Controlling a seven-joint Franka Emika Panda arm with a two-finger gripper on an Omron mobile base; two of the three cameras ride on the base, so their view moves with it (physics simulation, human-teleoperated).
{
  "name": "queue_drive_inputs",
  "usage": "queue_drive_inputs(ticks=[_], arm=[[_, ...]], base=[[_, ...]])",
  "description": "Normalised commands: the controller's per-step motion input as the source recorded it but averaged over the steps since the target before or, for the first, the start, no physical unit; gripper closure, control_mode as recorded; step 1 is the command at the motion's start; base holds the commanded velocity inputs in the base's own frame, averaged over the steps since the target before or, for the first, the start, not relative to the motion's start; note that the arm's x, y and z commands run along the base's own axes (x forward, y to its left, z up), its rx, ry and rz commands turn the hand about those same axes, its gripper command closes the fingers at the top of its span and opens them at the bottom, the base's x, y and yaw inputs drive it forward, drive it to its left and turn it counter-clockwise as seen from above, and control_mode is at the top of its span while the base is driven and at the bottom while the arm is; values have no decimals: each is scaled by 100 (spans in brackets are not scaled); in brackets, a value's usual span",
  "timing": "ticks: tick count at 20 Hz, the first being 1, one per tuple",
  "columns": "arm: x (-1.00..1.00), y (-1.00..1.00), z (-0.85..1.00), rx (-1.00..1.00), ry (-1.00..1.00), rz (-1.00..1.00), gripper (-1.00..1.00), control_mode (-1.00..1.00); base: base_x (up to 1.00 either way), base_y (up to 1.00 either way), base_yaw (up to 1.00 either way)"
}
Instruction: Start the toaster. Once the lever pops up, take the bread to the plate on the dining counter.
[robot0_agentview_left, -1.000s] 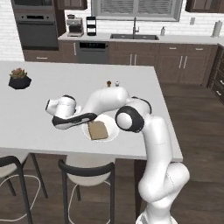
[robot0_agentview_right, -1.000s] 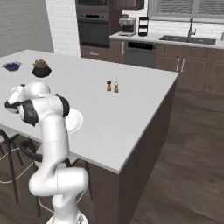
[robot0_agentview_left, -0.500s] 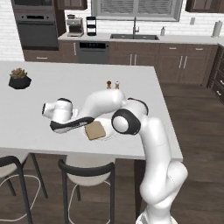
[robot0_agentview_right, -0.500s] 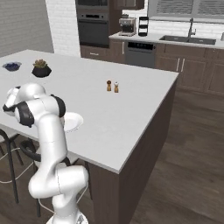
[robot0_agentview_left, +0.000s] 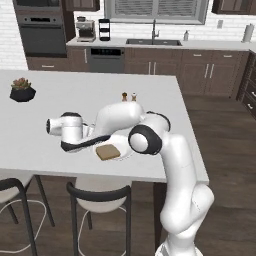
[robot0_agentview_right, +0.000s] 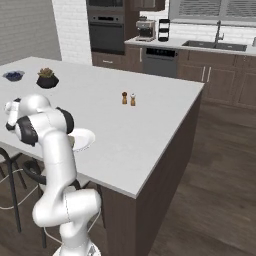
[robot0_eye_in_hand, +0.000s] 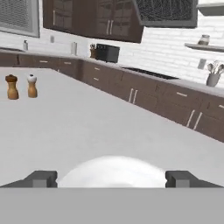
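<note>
1. The bread (robot0_agentview_left: 107, 152), a flat, roughly square tan slice with a darker brown crust, is lying on the plate (robot0_agentview_left: 124, 151), slightly askew.
2. The plate, round, shallow and smooth white, is sitting on the dining counter (robot0_agentview_left: 60, 100) near its front edge; in the hand view its pale rim (robot0_eye_in_hand: 114, 169) is curving between the two finger tips.
3. The dining counter is showing a plain, matte white top over dark wood sides.
4. The gripper (robot0_eye_in_hand: 111, 178) is hanging just over the plate with its jaws spread wide and released, its blocky grey fingers (robot0_eye_in_hand: 42, 178) standing apart with nothing between them.
5. The arm (robot0_agentview_left: 120, 120), glossy white with dark rounded joints, is reaching low across the counter just beside the plate.
6. The toaster (robot0_eye_in_hand: 107, 53), a small dark box, is standing on the far wall counter, well apart from the plate.
7. Two small turned shakers (robot0_eye_in_hand: 19, 86), one brown-topped and one white-topped, are standing side by side farther along the counter.
8. A spiky potted plant (robot0_agentview_left: 22, 89) in a faceted black pot is sitting well off to the side.
</note>
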Motion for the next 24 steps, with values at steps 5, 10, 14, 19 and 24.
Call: queue_drive_inputs(ticks=[5,10,14,19,24], arm=[[1,0,97,23,-55,0,-100,-100],[-28,-4,100,33,-51,0,-100,-100],[-68,-35,97,44,-43,0,-100,-100],[-95,-76,60,63,-23,0,-100,-100],[-100,-100,4,63,0,0,-100,-100]], base=[[0,0,0],[0,0,0],[0,0,0],[0,0,0],[0,0,0]])
